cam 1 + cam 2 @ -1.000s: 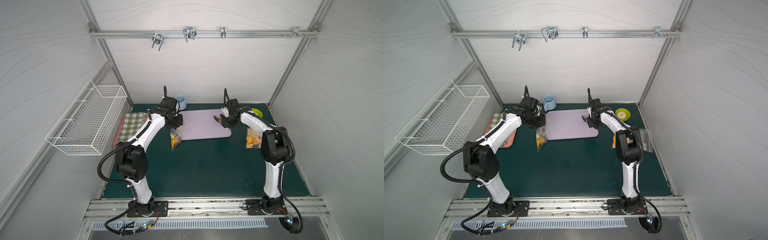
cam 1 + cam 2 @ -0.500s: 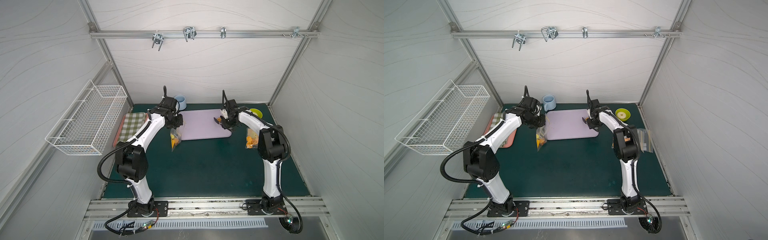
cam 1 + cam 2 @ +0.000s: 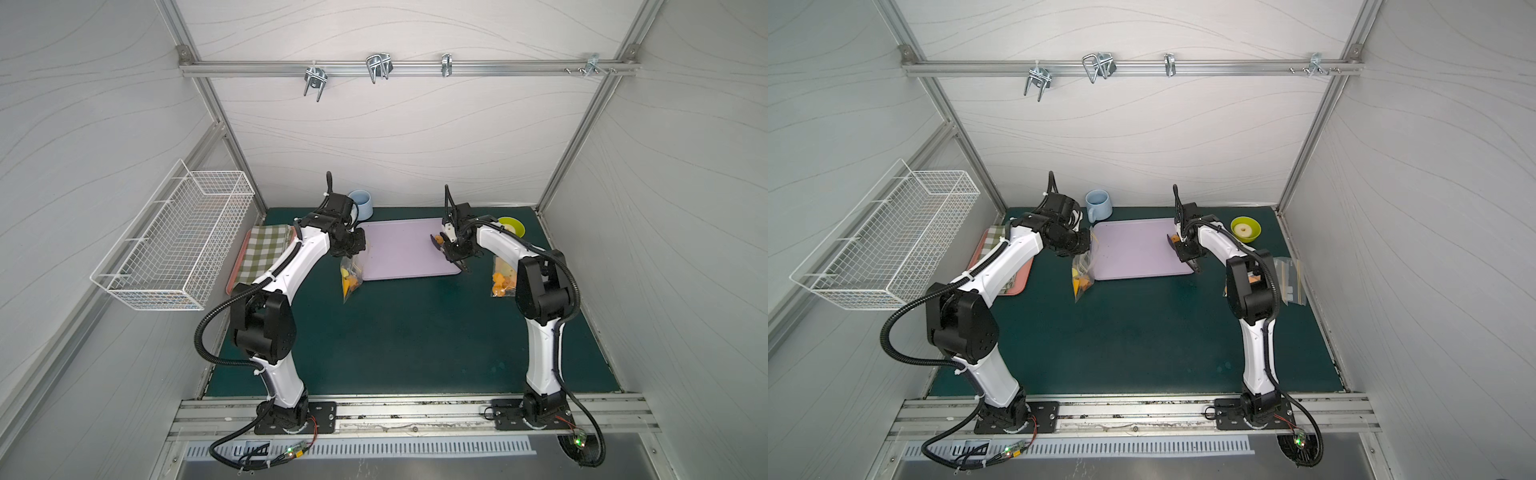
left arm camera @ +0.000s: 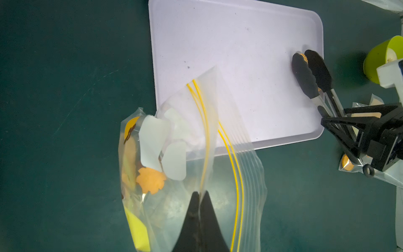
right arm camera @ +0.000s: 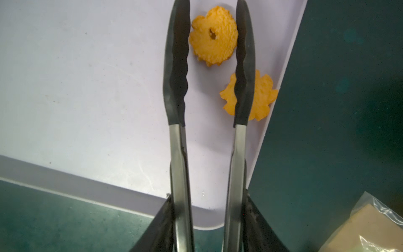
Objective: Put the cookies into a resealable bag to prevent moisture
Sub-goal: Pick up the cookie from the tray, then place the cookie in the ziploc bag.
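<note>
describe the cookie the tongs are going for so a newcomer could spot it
Find the lilac tray on the green mat, then the black-tipped tongs reaching over its edge on the right arm's side. There, the target cookie, an orange flower, sits between the tong tips and has a small hole; the second cookie, a similar flower, is partly covered by one tong arm.

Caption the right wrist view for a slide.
Tongs straddle a cookie on the tray, second cookie under one blade.
</note>
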You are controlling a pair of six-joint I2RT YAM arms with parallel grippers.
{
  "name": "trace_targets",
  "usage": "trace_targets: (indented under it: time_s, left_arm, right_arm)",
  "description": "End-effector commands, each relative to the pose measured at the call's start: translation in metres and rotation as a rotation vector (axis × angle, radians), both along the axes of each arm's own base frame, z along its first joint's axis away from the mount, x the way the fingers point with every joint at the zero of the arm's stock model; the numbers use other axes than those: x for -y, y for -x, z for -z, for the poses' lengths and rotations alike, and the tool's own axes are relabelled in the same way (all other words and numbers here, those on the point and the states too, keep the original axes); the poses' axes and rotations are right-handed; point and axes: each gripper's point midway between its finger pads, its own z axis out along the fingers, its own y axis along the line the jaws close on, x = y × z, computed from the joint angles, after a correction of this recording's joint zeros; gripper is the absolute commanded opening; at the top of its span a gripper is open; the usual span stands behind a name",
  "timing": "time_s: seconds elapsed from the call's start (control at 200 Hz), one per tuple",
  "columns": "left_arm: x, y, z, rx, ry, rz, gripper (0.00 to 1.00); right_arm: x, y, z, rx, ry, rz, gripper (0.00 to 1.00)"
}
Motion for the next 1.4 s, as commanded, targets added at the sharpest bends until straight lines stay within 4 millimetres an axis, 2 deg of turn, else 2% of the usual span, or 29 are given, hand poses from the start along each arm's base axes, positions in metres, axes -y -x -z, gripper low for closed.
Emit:
trace_targets:
  time_s: [0.0,0.35,0.64,0.795,1.11,1.27,1.395]
  left_arm:
    - [0.0,-0.004,-0.014,0.044,0.02,-0.002,0.0]
    - [0.001,-0.005,-0.014,0.042,0.023,0.0,0.0]
    - [0.006,-0.005,-0.01,0.024,0.04,0.016,0.0]
    - [0.008,-0.005,-0.006,0.006,0.045,0.024,0.0]
    - [0.01,-0.005,-0.004,-0.001,0.053,0.033,0.0]
    - [0.011,-0.005,-0.003,-0.005,0.056,0.034,0.0]
    - [0.012,-0.005,-0.003,-0.005,0.062,0.037,0.0]
  right_arm:
    - [0.001,0.003,-0.026,0.044,-0.02,-0.008,0.45]
    - [-0.006,0.012,-0.071,0.148,-0.128,-0.004,0.43]
    - [-0.019,0.032,-0.086,0.151,-0.204,-0.026,0.43]
    - [-0.043,0.055,-0.105,0.162,-0.279,-0.078,0.42]
    - [-0.111,0.111,-0.152,0.171,-0.466,-0.252,0.42]
    - [-0.132,0.127,-0.176,0.17,-0.559,-0.3,0.42]
    - [-0.146,0.135,-0.182,0.151,-0.596,-0.331,0.42]
